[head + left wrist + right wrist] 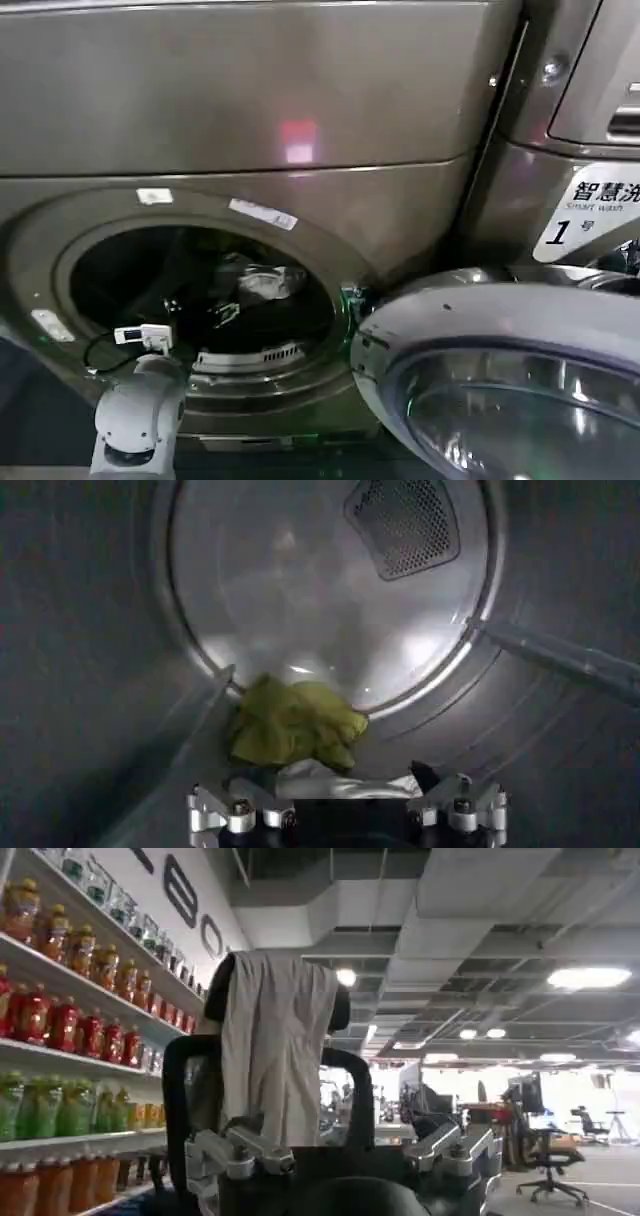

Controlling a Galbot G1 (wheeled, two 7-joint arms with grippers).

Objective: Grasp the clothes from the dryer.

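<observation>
Head view looks down on the dryer (250, 120), a dark grey-bronze machine with a round opening on its front. Its door (510, 390) hangs swung open at the right, the glass facing up toward the camera. The left arm (140, 405), white and jointed, reaches up from below and goes in through the lower left of the opening. Deep inside the dark drum (200, 290) a pale crumpled bit of cloth can be made out. To the right stands a second machine with a white label (590, 210) bearing Chinese characters, "Smart wash" and a "1".

Left wrist view is taken from inside the steel drum (90, 660). The left gripper (347, 805) sits low at the near edge, its two metal fingers (225, 808) spread wide apart with nothing between them. Just ahead of it, on the drum floor against the round back wall (320, 590), lies a crumpled yellow-green cloth (295, 723); a paler piece of fabric (340, 780) lies between that cloth and the gripper. A mesh vent (402, 522) is set high in the back wall.

Right wrist view shows the right gripper (345, 1153) raised well away from the dryer, fingers wide apart. Between them hangs a pale grey garment (275, 1043), draped over a black frame (180, 1108); whether the fingers touch it cannot be told. Shelves of bottled drinks (60, 1023) line one wall of the room behind.
</observation>
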